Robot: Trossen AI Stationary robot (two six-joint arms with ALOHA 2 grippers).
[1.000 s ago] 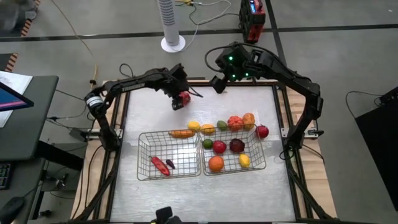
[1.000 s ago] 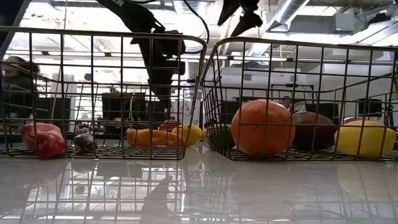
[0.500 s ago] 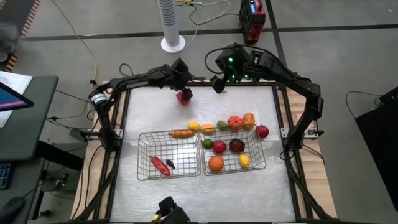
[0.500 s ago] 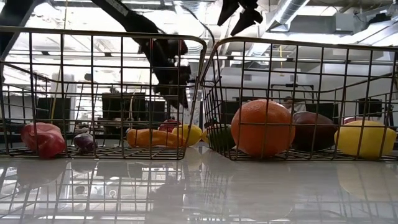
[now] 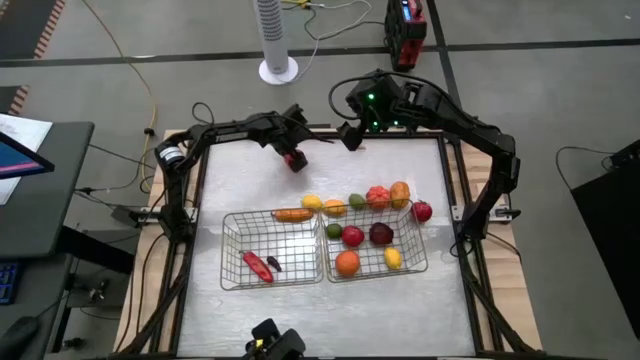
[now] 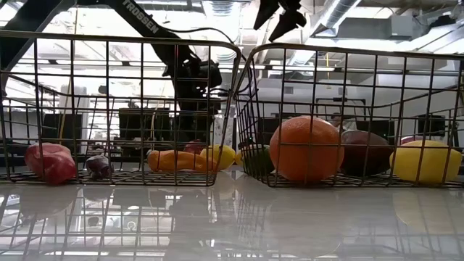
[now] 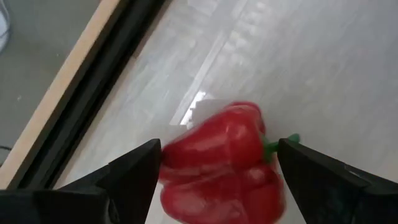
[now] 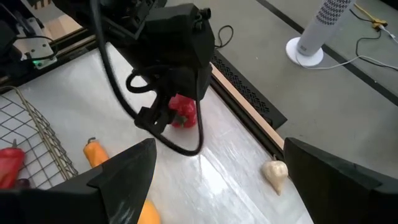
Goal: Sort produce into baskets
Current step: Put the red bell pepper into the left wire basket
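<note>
The red bell pepper is pinched in the left gripper, held above the desk near its far edge, probably for carrying to the left basket. The right gripper waits spread at the far edge. The pepper's underside is cut off. A whitish garlic bulb lies near the far edge.

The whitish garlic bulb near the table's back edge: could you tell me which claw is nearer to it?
Right. The right claw hangs close by the garlic bulb; the left claw, holding the red pepper, is farther away.
</note>
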